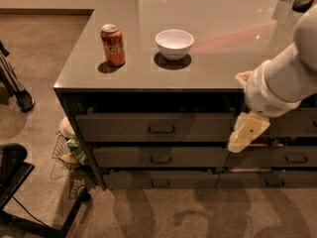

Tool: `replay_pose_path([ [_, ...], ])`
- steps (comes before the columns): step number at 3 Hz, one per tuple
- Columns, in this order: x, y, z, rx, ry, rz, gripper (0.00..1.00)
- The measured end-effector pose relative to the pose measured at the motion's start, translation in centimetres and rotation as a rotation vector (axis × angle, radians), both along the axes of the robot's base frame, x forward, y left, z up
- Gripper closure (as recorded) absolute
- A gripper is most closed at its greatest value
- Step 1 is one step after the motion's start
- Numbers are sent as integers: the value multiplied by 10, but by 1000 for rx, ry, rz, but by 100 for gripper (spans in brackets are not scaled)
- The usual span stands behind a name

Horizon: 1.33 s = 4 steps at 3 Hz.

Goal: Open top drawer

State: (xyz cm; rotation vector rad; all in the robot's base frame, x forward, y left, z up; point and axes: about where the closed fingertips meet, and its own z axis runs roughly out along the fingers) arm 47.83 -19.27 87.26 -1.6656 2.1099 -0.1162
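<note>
Top drawer [124, 127]: we find it directly under the countertop [228, 58], its bar pull [161, 130] at centre.
Gripper [246, 133]: cream, pointing down at the drawer's right end; it is wide open.
On top: red can [113, 44] left, white bowl [174, 43] to its right.

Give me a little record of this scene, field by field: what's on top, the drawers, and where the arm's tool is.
Counter: grey, glossy
Can: red, upright, near the counter's left edge
Bowl: white, right of the can, not touching it
Top drawer: looks slightly open
Pull: small bar at the drawer's centre
Tool: cream, by the top drawer's right end, right of the pull, not on it
</note>
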Motion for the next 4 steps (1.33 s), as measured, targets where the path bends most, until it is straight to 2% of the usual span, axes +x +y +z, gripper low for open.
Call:
replay_pose_path([
  [1,42,8,-57,-77,-99,-48,0],
  [2,92,9,-80,-90,-220,-80,0],
  [3,112,8,-58,-87,-328,-86,0],
  [4,91,4,-36,-119,-297,-54,0],
])
